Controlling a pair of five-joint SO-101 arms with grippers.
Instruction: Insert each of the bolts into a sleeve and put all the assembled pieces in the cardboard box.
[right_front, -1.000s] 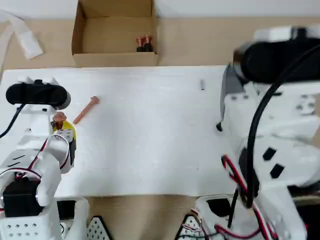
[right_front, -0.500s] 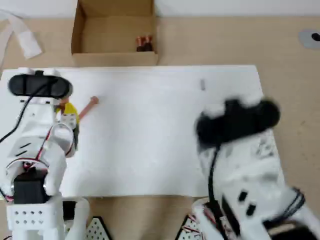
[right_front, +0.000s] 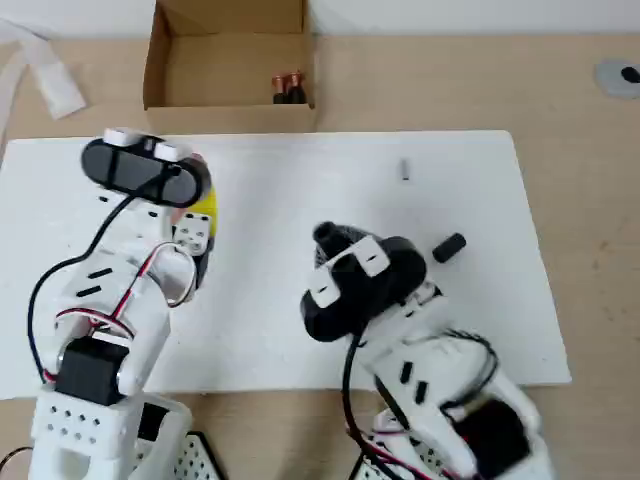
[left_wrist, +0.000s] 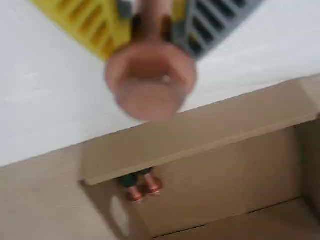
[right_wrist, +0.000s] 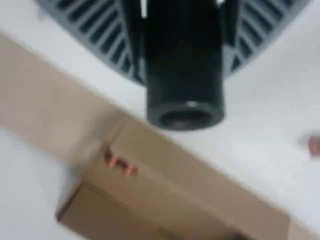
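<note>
Pinching a bolt (left_wrist: 150, 85), left tool (left_wrist: 150, 21) faces the box (left_wrist: 200, 145); right tool (right_wrist: 182, 30) clamps a sleeve (right_wrist: 184, 95).

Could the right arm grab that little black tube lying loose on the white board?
Probably not yet. The right hand is shut on another black plastic sleeve, so it is full. The loose black plastic tube lies close beside that arm on the flat white board.

White arms (right_front: 120, 320), black servos (right_front: 85, 365), red cables (right_front: 150, 265); left hand (left_wrist: 150, 35) ribbed yellow-grey.
</note>
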